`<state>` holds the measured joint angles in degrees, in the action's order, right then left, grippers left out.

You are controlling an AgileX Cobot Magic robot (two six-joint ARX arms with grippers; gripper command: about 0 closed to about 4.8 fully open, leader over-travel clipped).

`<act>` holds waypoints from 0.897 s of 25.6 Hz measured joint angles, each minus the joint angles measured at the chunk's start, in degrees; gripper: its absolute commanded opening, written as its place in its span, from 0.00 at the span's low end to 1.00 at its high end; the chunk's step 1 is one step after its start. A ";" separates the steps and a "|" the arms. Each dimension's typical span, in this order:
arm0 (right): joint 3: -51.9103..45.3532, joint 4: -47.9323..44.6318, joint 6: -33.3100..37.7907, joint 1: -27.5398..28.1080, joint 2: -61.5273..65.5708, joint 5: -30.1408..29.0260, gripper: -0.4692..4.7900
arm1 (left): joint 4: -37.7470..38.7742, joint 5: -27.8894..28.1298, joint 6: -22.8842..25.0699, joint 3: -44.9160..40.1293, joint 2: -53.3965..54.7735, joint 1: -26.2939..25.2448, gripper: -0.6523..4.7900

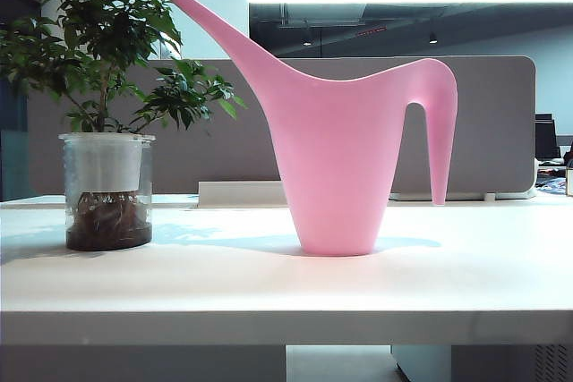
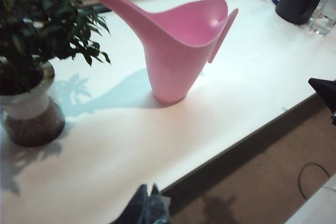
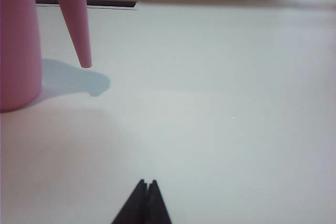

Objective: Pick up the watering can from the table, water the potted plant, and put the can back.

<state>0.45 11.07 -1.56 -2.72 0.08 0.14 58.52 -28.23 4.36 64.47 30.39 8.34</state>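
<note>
Since nothing is lifted yet, every step of the task is judged to lie ahead.
Watering can: the pink watering can (image 1: 336, 167) stands upright on the white table (image 1: 269, 288), spout towards the potted plant (image 1: 107, 131), untouched by either arm.
Potted plant: its glass jar sits near the can, on the spout side (no water is seen falling).
Left gripper: the left gripper (image 2: 148, 203) hangs above the table's front edge, well apart from the can; its dark fingertips look pressed together, holding nothing.
Right gripper: the right gripper (image 3: 147, 198) sits low over bare table on the can's handle side, tips together, empty.
Done: nothing, as far as the views show.
Left: grasp the can, carry and tip it over the plant, then set it back.
</note>
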 measured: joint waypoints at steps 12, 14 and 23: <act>0.00 -7.19 11.76 -0.07 0.00 -2.80 0.09 | 0.96 -3.13 1.62 -0.02 3.56 0.00 0.13; 0.02 -9.55 16.96 -0.04 0.00 -7.26 0.09 | 1.11 -3.37 2.47 -0.02 3.56 0.00 0.13; 23.87 -3.32 7.50 -0.52 0.50 -9.84 0.14 | 1.36 -3.17 5.29 -0.02 3.56 0.00 0.13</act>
<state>24.32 7.75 5.93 -3.25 0.58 -9.69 59.88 -31.40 9.65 64.45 33.95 8.34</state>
